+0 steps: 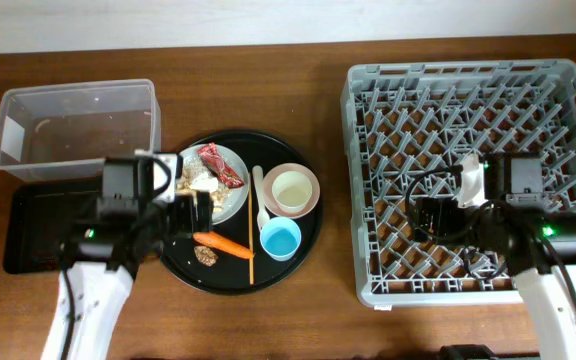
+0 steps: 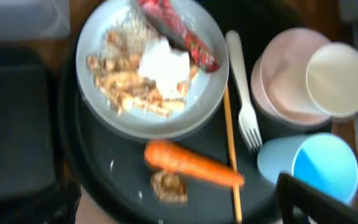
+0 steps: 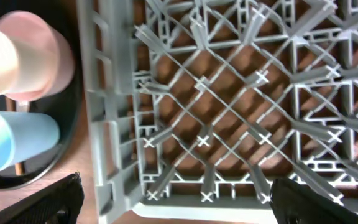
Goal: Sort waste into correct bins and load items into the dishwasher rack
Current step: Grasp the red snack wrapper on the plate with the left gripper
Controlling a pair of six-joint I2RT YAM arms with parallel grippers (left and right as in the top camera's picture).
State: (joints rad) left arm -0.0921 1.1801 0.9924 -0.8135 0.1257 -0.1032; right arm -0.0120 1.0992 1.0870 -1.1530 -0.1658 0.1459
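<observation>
Bins at far left, clear box (image 1: 73, 125) behind black tray (image 1: 38, 225). Left gripper (image 1: 190, 205) with jaws wide, hovering over plate (image 1: 240, 196) of scraps, apparently to pick waste. Carrot (image 1: 226, 243), cup (image 1: 280, 240), bowl (image 1: 294, 190) on round tray (image 1: 288, 265). Right gripper (image 1: 436, 215) spread and empty above rack (image 1: 468, 72), placed for loading.

The round black tray (image 1: 278, 268) is glossy plastic on a brown wood-grain table (image 1: 318, 100). On the tray, the red wrapper (image 2: 179, 31) is crinkled and shiny, the tissue (image 2: 163, 65) soft crumpled paper, the chopstick (image 2: 230, 137) bare wood. Right of the tray, the rack (image 1: 468, 75) is matt grey plastic; left of it, the box (image 1: 76, 92) is clear plastic.
</observation>
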